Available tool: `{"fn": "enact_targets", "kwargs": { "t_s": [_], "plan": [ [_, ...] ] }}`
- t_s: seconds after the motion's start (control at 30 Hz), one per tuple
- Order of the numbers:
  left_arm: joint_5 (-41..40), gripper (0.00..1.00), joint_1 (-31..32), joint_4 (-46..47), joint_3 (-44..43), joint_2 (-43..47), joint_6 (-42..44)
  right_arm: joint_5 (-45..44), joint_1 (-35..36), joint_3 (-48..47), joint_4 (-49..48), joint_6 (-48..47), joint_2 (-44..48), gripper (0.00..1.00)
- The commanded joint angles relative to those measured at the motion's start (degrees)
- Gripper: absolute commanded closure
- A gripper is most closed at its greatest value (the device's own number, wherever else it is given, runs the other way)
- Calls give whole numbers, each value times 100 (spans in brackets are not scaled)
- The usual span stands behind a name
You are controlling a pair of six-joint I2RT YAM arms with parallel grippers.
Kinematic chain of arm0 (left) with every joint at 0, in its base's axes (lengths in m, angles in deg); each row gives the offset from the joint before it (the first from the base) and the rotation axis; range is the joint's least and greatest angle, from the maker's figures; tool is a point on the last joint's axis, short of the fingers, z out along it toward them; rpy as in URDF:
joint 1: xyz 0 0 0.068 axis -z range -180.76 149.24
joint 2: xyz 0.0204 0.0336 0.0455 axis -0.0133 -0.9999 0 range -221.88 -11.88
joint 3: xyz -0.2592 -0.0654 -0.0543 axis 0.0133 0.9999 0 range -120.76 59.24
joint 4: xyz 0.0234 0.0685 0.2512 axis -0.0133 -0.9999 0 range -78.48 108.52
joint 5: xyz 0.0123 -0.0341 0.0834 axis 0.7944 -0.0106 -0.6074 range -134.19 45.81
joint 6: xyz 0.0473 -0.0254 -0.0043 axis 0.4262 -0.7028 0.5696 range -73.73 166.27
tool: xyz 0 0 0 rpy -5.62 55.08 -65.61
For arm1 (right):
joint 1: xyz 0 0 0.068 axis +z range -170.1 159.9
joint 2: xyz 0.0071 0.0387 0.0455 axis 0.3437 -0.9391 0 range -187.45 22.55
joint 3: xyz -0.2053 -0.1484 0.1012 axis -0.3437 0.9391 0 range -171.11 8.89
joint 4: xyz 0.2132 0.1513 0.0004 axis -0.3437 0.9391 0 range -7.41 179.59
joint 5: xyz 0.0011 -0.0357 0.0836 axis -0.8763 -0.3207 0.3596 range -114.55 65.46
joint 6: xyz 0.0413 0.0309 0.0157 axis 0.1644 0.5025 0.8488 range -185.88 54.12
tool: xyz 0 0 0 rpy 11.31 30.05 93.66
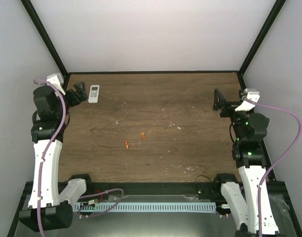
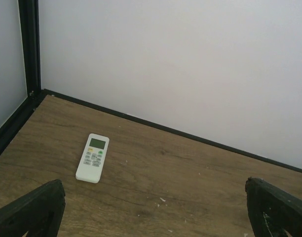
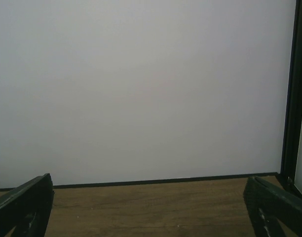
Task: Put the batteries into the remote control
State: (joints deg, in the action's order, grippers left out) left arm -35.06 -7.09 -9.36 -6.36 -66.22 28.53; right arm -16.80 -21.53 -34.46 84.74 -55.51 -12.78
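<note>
The white remote control (image 1: pixel 94 93) lies face up, display and buttons showing, at the far left of the wooden table; it also shows in the left wrist view (image 2: pixel 93 157). Two tiny orange batteries (image 1: pixel 127 144) (image 1: pixel 143 136) lie near the middle of the table, apart from each other. My left gripper (image 1: pixel 78 93) hovers just left of the remote, jaws wide open and empty. My right gripper (image 1: pixel 219 100) hovers at the far right, jaws wide open and empty, facing the back wall.
Pale specks (image 1: pixel 178 127) are scattered over the table. White walls with black frame posts (image 1: pixel 42 34) close in the back and sides. A cable tray (image 1: pixel 146 207) runs along the near edge between the arm bases.
</note>
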Motion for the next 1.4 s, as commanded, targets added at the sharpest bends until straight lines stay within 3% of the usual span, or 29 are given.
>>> {"fn": "enact_targets", "kwargs": {
  "t_s": [0.0, 0.13, 0.3, 0.4, 0.53, 0.83, 1.07, 1.37],
  "plan": [
    [84, 0, 13, 170, -84, -2, -79, 81, -59, -77, -186, -97, 65, 0],
    [85, 0, 10, 614, 93, -98, -310, -21, -63, -111, 1, -118, 63, 0],
    [361, 0, -30, 1180, 431, -383, 190, -223, -59, -89, 222, -123, 170, 0],
    [525, 0, -108, 1329, 351, -862, 361, -349, -60, -61, 340, -126, 201, 0],
    [78, 0, -166, 1562, 27, -1787, 550, -482, -60, -42, 474, -116, 231, 0],
    [-428, 0, -173, -277, -2421, -4609, 1487, -549, -59, -96, 738, -189, 113, 0],
    [-773, 0, -127, -943, -3321, -5841, 2035, -346, -63, -113, 698, -90, -225, 0],
    [-1067, 0, 129, -966, -3614, -6680, 2485, -227, -59, -23, 526, 0, -763, 0]
  ]
}}
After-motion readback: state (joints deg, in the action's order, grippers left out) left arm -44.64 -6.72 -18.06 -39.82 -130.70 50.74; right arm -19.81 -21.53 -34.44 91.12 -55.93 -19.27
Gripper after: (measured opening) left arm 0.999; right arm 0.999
